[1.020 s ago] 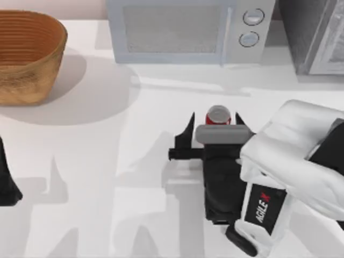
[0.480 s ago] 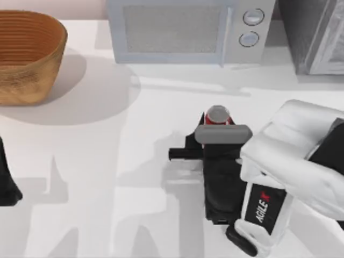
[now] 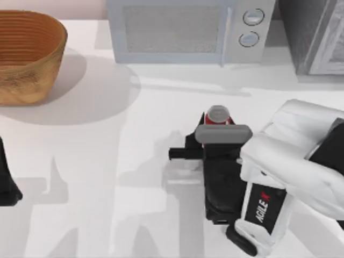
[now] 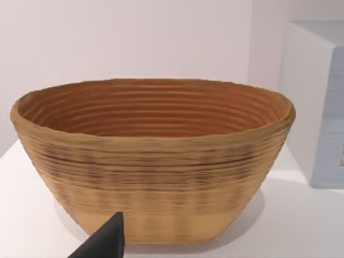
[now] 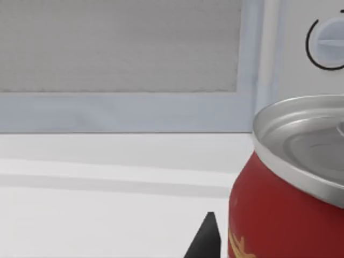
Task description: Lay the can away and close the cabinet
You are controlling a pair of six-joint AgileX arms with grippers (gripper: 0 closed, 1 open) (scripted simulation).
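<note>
The can point(image 3: 218, 114) stands on the table point(image 3: 107, 161) in front of the microwave point(image 3: 188, 29). My right gripper point(image 3: 215, 134) sits just before the can. The basket point(image 3: 27, 54) lies left of the microwave, the cabinet point(image 3: 317, 35) right of it.

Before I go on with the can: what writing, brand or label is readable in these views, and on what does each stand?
"AGILE X": on the black panel of the right arm's white housing, top view.
Yellow marking on the can's red body, right wrist view: cut off, not readable.
Two round knobs on the microwave: no legible figures or words.
Basket: no text.
</note>
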